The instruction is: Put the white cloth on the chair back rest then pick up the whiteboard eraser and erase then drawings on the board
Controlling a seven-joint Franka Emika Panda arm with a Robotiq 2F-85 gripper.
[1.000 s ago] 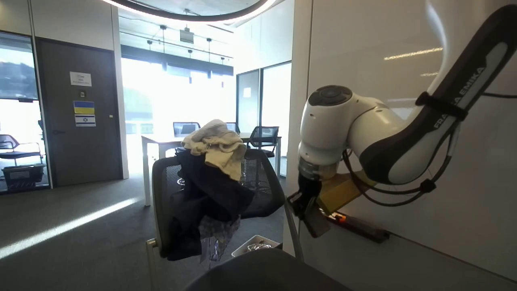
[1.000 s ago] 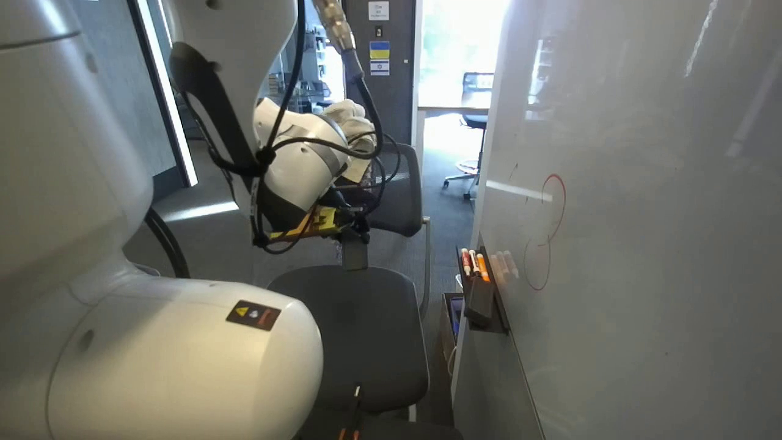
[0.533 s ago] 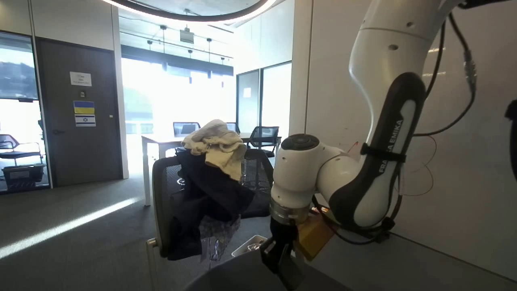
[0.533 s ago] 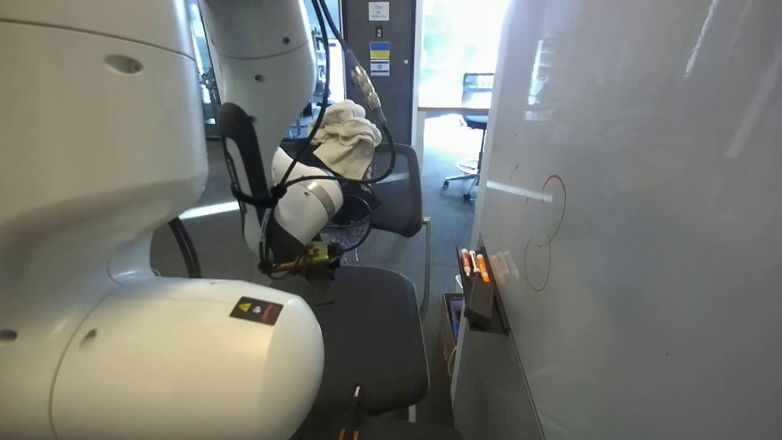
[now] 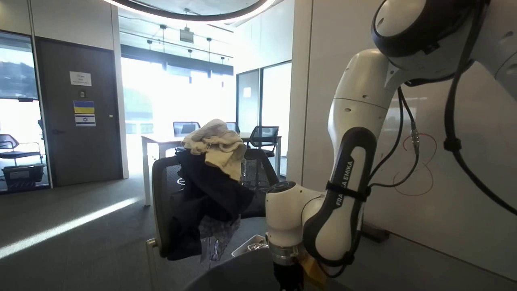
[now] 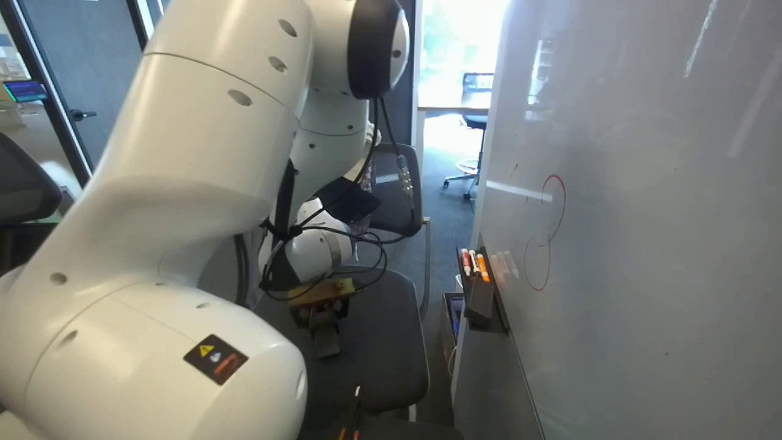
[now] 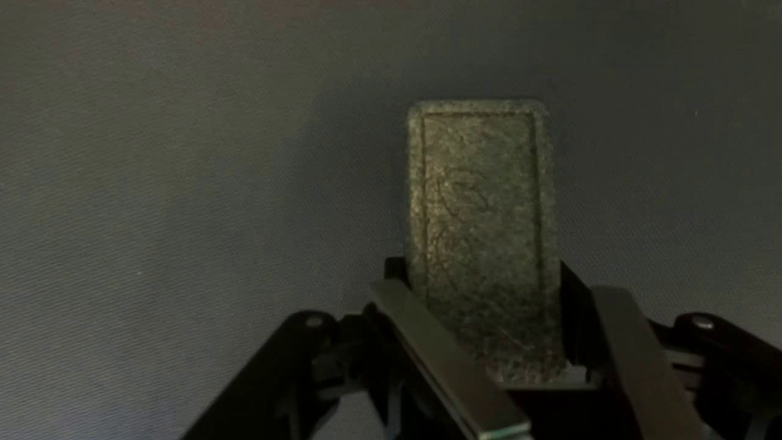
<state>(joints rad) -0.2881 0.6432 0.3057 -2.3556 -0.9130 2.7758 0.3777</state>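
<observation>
The white cloth (image 5: pixel 218 147) lies bunched over dark clothing on the chair back rest (image 5: pixel 161 198). In an exterior view the arm hides most of the cloth (image 6: pixel 372 134). My gripper (image 7: pixel 482 278) is shut on the grey felt whiteboard eraser (image 7: pixel 479 195), with a finger on each long side. The eraser (image 6: pixel 327 340) is above the dark chair seat (image 6: pixel 379 348); contact with the seat cannot be told. In an exterior view my gripper (image 5: pixel 288 279) is cut by the bottom edge and the eraser is out of view. Red curved drawings (image 6: pixel 562 211) are on the whiteboard (image 6: pixel 641 244).
A small tray (image 6: pixel 498 327) on the board holds several markers (image 6: pixel 475 264) and a dark block (image 6: pixel 480 299). The chair's armrest (image 6: pixel 426 263) stands between the seat and the board. A white bin (image 5: pixel 244 247) is on the floor behind the chair. Cables (image 6: pixel 366 244) hang from the arm.
My gripper has moved down from beside the back rest to low over the seat, holding the eraser throughout. The arm's upper links have swung. The cloth and the drawings are unchanged.
</observation>
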